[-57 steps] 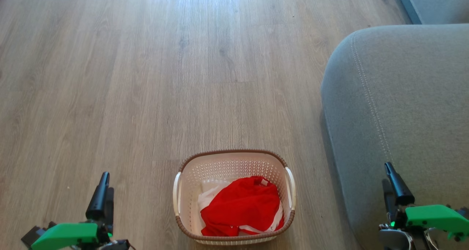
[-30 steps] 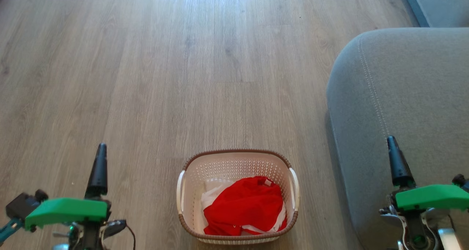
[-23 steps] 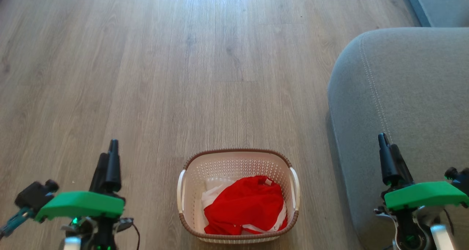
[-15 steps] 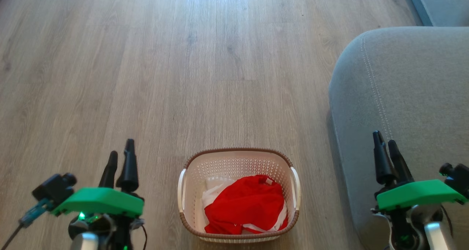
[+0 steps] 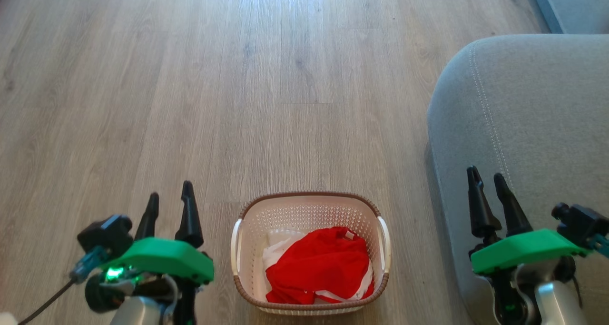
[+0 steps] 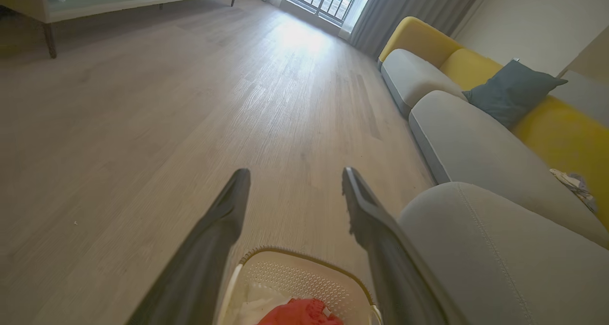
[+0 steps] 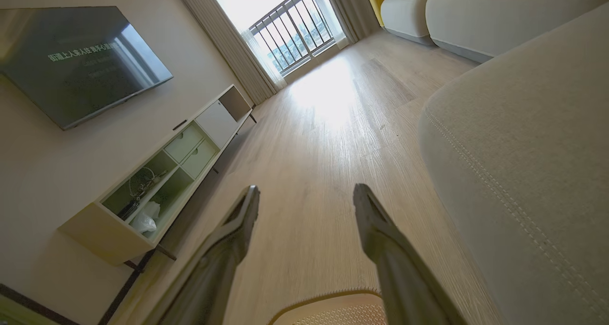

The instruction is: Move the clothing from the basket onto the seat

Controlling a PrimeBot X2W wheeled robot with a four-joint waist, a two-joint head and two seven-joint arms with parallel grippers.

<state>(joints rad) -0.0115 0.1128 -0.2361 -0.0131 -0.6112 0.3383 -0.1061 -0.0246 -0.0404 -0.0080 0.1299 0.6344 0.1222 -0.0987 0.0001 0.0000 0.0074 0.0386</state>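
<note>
clothing (image 5: 316, 268) in basket (image 5: 304, 214), left tool (image 5: 170, 190), right tool (image 5: 485, 172) parted, pointing forward

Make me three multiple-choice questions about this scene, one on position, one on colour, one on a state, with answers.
1. In the head view the basket stands: A left of the seat; B on the seat; C right of the seat.
2. The clothing is mostly: A red; B blue; C green.
3. The left gripper is: A shut on clothing; B open; C shut on the basket.
Answers: A, the grey cushion lies to its right; A, red fabric with white trim; B, its fingers stand apart.
</note>
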